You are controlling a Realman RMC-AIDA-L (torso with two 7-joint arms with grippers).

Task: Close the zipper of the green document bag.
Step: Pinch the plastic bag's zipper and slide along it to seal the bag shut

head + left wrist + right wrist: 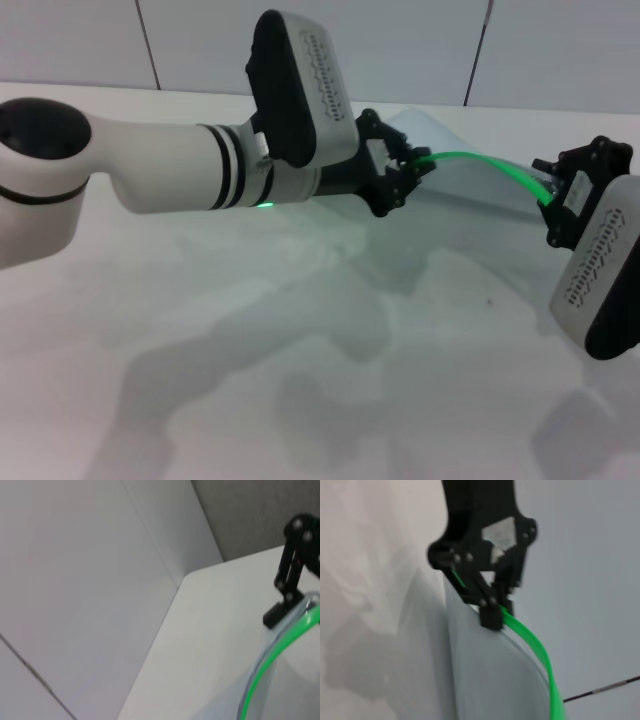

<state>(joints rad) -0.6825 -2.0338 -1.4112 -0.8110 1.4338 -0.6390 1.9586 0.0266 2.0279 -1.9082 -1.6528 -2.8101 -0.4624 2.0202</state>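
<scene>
The green document bag [470, 190] is held up off the white table between both grippers, its translucent sheet sagging. The zipper [480, 160] arcs as a bright green strip along its top edge. My left gripper [415, 172] reaches in from the left and is shut on the zipper's left end. At the right end, my right gripper [548, 195] is shut on the bag's edge. In the right wrist view the left gripper [492, 617] pinches the zipper [535, 645] above the bag [485, 670]. The left wrist view shows the right gripper [280, 612] clamping the zipper [265, 665]. The slider tab is hidden.
A white table [300, 350] spreads below, with the arms' shadows on it. A panelled grey wall [200, 40] stands just behind the table's back edge. My left forearm [170, 165] spans the left half of the head view.
</scene>
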